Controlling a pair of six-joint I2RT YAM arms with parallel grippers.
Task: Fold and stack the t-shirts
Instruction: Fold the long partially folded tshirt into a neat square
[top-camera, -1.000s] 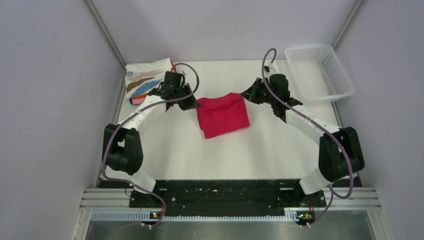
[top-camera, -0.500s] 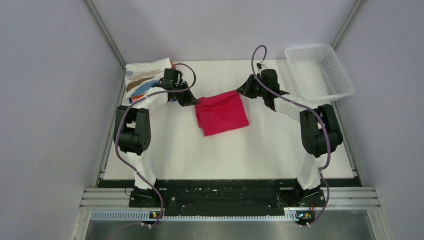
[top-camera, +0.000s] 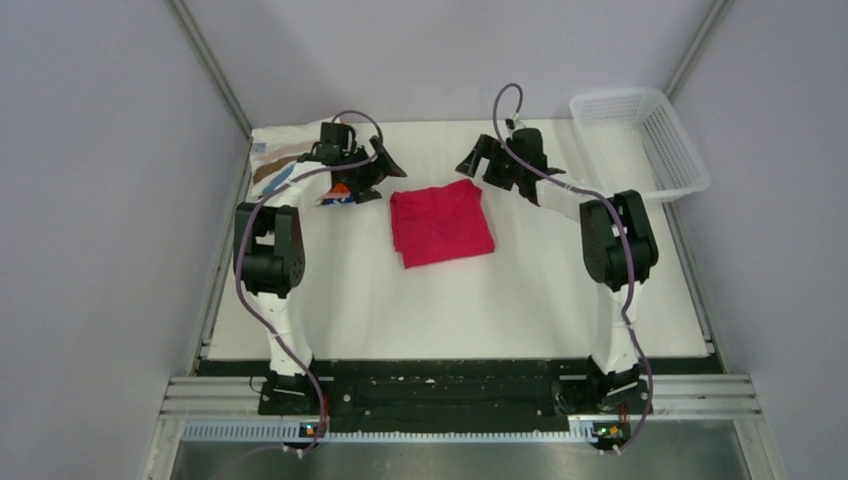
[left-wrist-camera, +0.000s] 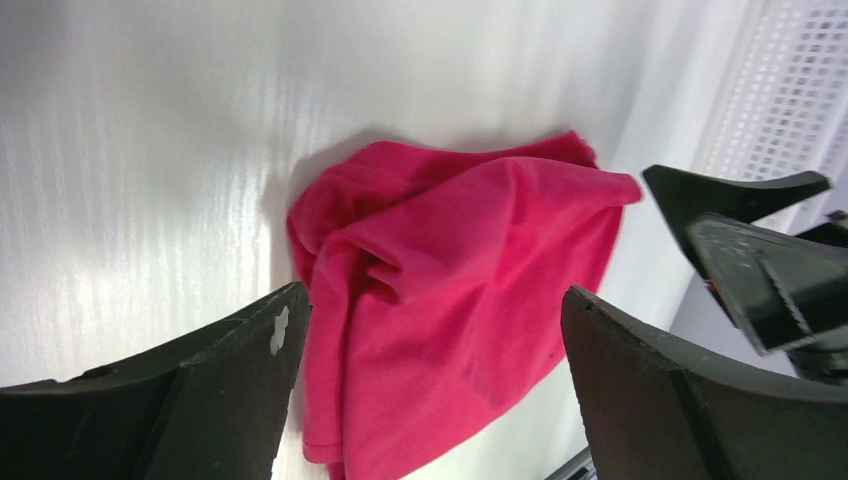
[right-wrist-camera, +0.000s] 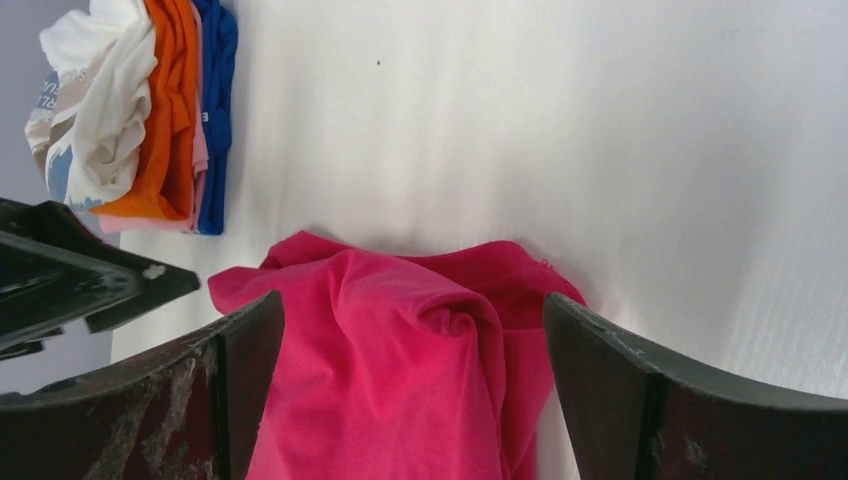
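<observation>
The magenta-red t-shirt (top-camera: 442, 222) lies folded into a rough square in the middle of the table, with a few wrinkles on top. My left gripper (top-camera: 383, 168) hovers just past its far left corner, open and empty. My right gripper (top-camera: 473, 162) hovers past the far right corner, also open and empty. In the left wrist view the shirt (left-wrist-camera: 460, 290) shows between the spread fingers of the gripper (left-wrist-camera: 435, 300). The right wrist view shows the same shirt (right-wrist-camera: 400, 370) under that gripper (right-wrist-camera: 412, 310). A stack of folded t-shirts (right-wrist-camera: 140, 120), white on top of orange, pink and blue, sits at the far left (top-camera: 285, 160).
A white mesh basket (top-camera: 640, 140) stands at the far right corner of the table. Grey walls close in the table on the left, right and far sides. The left arm partly covers the folded stack in the top view.
Both grippers were shut on the shirt's far corners; now they have opened, let go and drawn back toward the far side. The shirt has settled with its far edge still rumpled.
</observation>
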